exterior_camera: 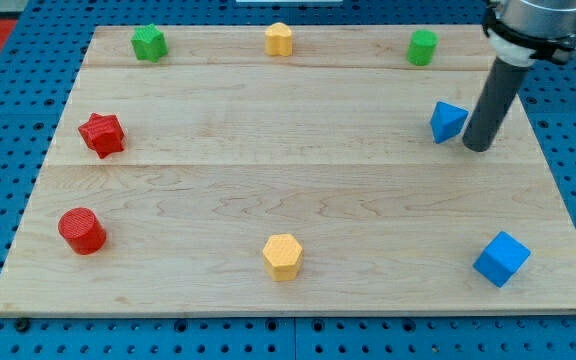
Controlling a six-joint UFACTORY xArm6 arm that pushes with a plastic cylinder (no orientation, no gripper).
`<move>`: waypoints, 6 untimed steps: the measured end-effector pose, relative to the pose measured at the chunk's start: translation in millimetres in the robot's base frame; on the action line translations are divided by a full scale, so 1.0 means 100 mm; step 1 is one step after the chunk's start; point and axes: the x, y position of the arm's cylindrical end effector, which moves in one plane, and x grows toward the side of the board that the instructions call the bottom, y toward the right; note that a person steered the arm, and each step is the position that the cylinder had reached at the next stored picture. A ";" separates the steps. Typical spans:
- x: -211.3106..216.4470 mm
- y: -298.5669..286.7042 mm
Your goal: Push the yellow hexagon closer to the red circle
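Observation:
The yellow hexagon (283, 256) lies near the board's bottom edge, at the middle. The red circle (82, 231) lies at the bottom left, far to the hexagon's left. My tip (477, 148) stands at the view's right, just right of the blue triangle (448, 121), far up and to the right of the hexagon. The rod rises from the tip to the arm at the top right corner.
A red star (102, 134) lies at the left. A green star (149, 43), a yellow block (280, 39) and a green cylinder (422, 47) line the top edge. A blue cube (501, 259) lies at the bottom right. The wooden board (268, 150) sits on a blue pegboard.

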 end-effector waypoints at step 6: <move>0.98 -3.46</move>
